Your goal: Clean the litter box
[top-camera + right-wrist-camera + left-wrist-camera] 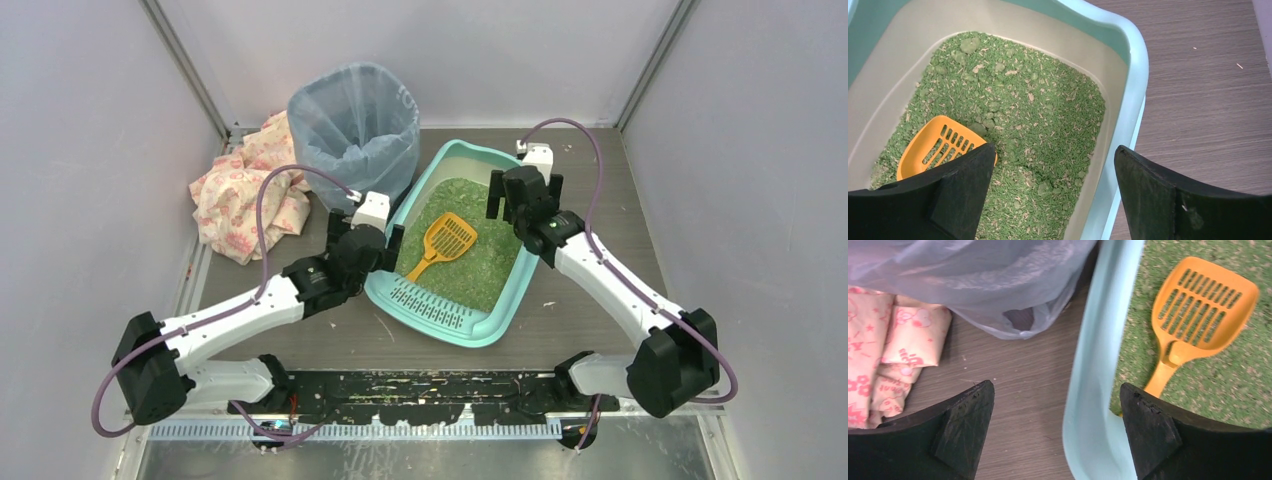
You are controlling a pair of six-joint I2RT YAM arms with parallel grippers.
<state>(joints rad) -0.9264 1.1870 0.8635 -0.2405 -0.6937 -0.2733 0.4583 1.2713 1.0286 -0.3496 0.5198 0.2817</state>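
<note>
The teal litter box (520, 278) lies mid-table, tilted, with green litter and a slotted grate at its near end. An orange slotted scoop (441, 245) rests on the litter. It also shows in the left wrist view (1198, 305) and the right wrist view (933, 147). My left gripper (375, 238) is open and empty, its jaws astride the box's left rim (1098, 390). My right gripper (523, 192) is open and empty, its jaws astride the box's right rim (1135, 75) near the far end. Green clumps (970, 45) lie in the litter.
A blue-grey bag-lined round bin (355, 125) stands at the back left, close to the box; its bag (973, 280) shows in the left wrist view. A pink patterned cloth (245, 190) lies left of the bin. Bits of litter dot the table's near edge.
</note>
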